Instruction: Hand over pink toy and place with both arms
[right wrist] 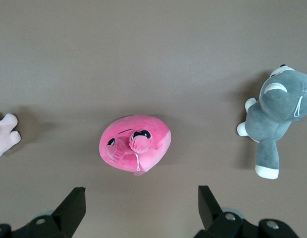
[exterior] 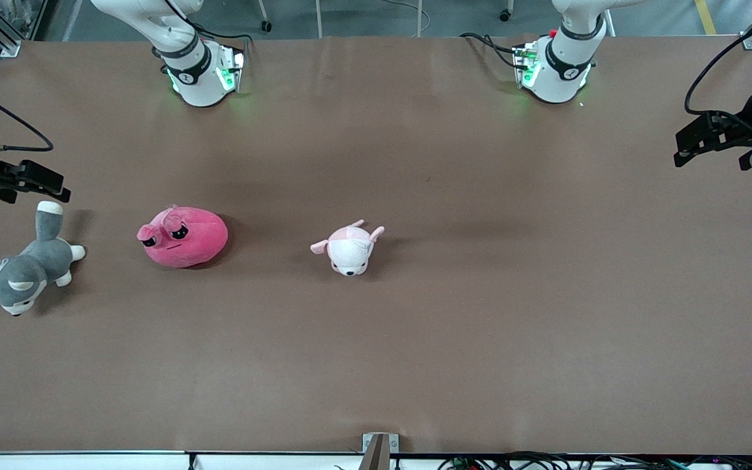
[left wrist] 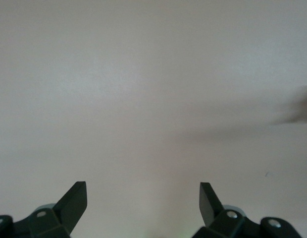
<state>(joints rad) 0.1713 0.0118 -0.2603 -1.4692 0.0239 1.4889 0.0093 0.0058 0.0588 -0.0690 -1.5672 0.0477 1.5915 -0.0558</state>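
The pink toy (right wrist: 135, 143) lies on the surface (exterior: 480, 294) under the right claw (right wrist: 141, 201), open and empty. The left claw (left wrist: 143, 201), also open, waits over bare surface

A grey-and-white plush dog (exterior: 23, 271) lies on the brown table (exterior: 513, 294) at the right arm's end, sprawled on its side with its white-tipped tail pointing up toward the bases and its head nearer the front camera. From the right wrist camera its grey body and white paws show clearly (right wrist: 275, 121). Toward the middle of the table sits a small white-and-pale-pink plush animal (exterior: 348, 248), pink ears splayed, dark nose facing the front camera. The two plush animals lie well apart. A tangle of cables (exterior: 546, 462) runs along the table's near edge.
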